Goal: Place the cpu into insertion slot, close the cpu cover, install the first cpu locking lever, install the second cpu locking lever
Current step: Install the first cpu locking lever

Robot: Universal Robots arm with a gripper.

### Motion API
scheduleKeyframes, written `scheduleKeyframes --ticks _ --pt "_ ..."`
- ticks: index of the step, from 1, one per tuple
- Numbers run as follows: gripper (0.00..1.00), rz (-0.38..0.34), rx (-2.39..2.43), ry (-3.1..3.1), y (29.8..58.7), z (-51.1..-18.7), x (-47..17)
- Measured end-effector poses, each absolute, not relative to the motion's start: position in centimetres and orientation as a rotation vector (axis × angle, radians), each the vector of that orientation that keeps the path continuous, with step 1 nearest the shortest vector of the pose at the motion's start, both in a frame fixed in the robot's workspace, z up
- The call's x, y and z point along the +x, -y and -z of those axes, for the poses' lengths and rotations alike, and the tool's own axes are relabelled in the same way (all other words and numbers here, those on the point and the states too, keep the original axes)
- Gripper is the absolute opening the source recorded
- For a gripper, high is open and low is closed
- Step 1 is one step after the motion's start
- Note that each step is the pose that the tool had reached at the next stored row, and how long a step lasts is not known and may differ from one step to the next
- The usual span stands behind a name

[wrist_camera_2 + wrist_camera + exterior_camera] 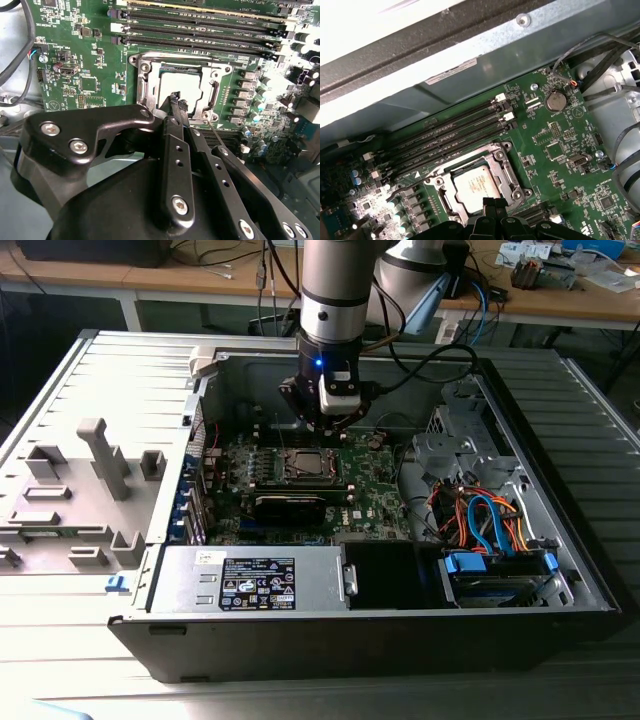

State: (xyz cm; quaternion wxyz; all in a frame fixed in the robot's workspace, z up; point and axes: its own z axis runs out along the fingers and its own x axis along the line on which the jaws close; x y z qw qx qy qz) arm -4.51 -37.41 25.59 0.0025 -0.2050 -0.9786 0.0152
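Observation:
The cpu [181, 84] lies flat in the insertion slot [312, 463] on the green board, its silver top showing through the window of the cpu cover [212, 95]. The cover lies down flat around the chip in both wrist views, where the cpu [474, 183] sits inside the cpu cover [498, 159]. A thin metal lever rod [220, 142] runs out from the socket's corner and passes under the gripper. My gripper [177, 100] hovers just over the socket's edge, its black fingers pressed together and holding nothing.
Long black memory slots [455, 127] run beside the socket. The open case has metal walls [200, 370], a power supply [255, 580] in front and a drive bay with coloured cables [490, 525] at the exterior view's right. A coin battery [555, 101] sits on the board.

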Motion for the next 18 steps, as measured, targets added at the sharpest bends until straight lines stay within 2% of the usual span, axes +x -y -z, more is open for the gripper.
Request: scheduleKeyframes --ticks 18 --pt "0.11 -0.048 -0.604 3.078 37.41 -25.59 -4.51"
